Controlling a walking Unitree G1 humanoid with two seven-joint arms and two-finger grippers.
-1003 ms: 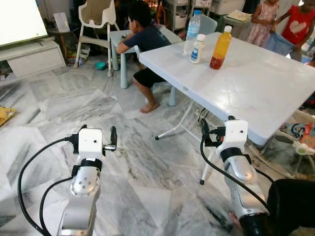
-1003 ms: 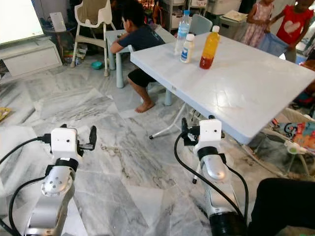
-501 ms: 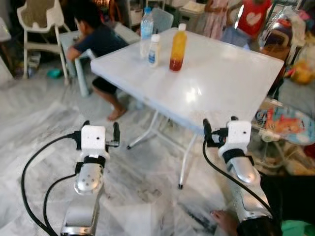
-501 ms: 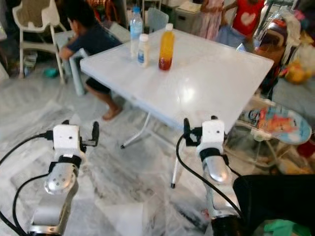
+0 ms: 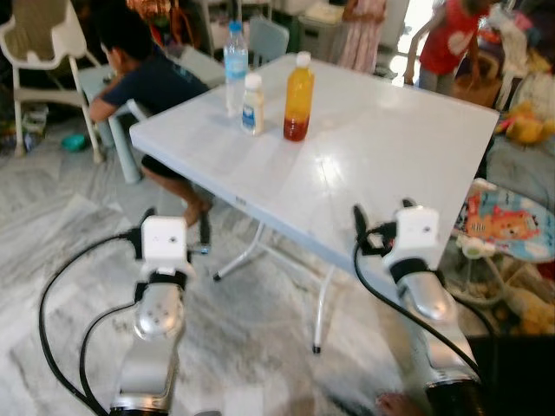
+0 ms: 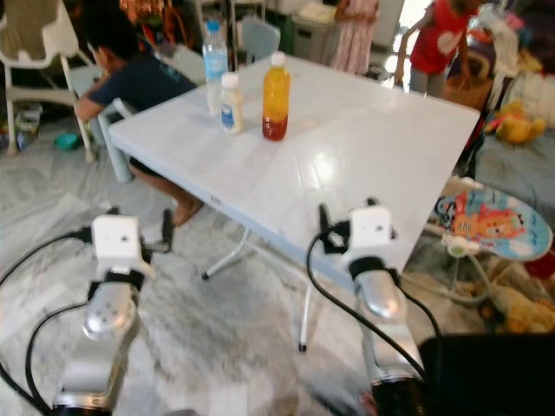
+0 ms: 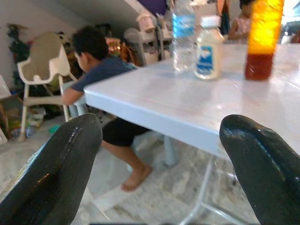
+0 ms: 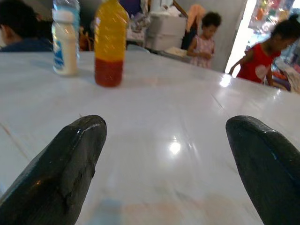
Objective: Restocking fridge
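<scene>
Three bottles stand at the far left of the white folding table [image 5: 390, 147]: an orange juice bottle [image 5: 297, 97], a small white milk bottle [image 5: 252, 92] and a clear water bottle [image 5: 235, 56]. My left gripper [image 5: 175, 217] is open and holds nothing; it hovers over the floor, a little above tabletop height and just short of the table's left corner. Its wrist view looks along the table edge toward the bottles [image 7: 208, 47]. My right gripper [image 5: 381, 208] is open and holds nothing. It sits at the table's near edge a little above tabletop height, with the juice bottle [image 8: 110, 44] far ahead of it.
A person [image 5: 143, 78] sits at a small table behind the left corner, near a white high chair [image 5: 39, 52]. Two people [image 5: 451, 43] stand beyond the far side. A colourful baby bouncer [image 5: 507, 230] lies at the right. Thin table legs [image 5: 323, 303] stand on the marble floor.
The whole view has shifted: the camera has turned right and come closer, so the table now lies nearer and more central. Both grippers stay open and held out as before.
</scene>
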